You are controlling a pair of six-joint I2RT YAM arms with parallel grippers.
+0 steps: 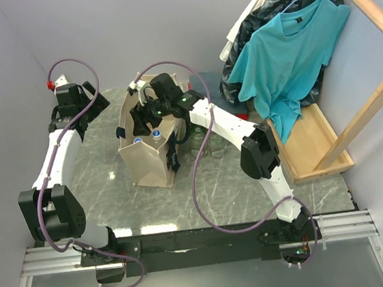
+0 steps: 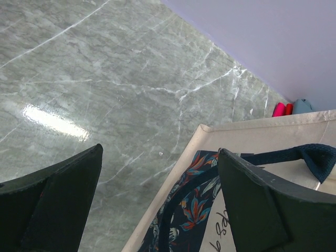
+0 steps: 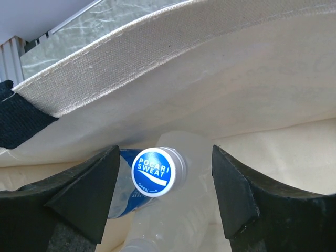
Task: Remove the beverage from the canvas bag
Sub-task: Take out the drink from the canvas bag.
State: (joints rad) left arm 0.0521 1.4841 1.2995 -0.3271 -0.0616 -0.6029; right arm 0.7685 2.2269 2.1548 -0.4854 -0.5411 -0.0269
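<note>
Two bottles sat inside the canvas bag [image 1: 149, 167], below its rim: a Pocari Sweat bottle [image 3: 157, 170], cap uppermost, and a clear ribbed bottle [image 3: 173, 220] touching it. The right hand [image 3: 164, 155] was positioned within the mouth of the bag, slanting down toward the Pocari Sweat bottle. Its fingers were spread, one on each side of the blue-and-white cap, apart from it and grasping nothing. This placement appeared intended to bracket the neck, so that closing would seize the bottle for a vertical lift; the tall bag walls permit an approach only through the open top. The left hand [image 2: 160, 149] hung outside the bag, to its left, above the marble surface [image 2: 105, 68], released and empty. It was probably kept there to leave the opening unobstructed. An unrestrained bag may rise with the bottle.
</note>
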